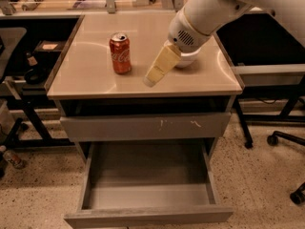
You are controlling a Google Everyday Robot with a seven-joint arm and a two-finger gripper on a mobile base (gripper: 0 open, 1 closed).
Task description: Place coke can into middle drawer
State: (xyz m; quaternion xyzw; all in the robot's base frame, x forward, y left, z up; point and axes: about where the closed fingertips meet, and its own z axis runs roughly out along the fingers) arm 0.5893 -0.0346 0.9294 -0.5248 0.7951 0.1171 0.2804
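Note:
The red coke can (120, 53) stands upright on the beige cabinet top (95, 75), left of centre. My gripper (151, 79) hangs on the white arm well above the top, a short way to the right of the can and slightly nearer the front edge, not touching it. The middle drawer (147, 171) is pulled open below, its grey floor bare and its plain front panel toward me.
A white bowl (189, 59) sits on the top, mostly hidden behind my wrist. The drawer front with white scratch marks (145, 126) is closed above the open drawer. Chair legs and castors stand at the right, dark shelving at the left.

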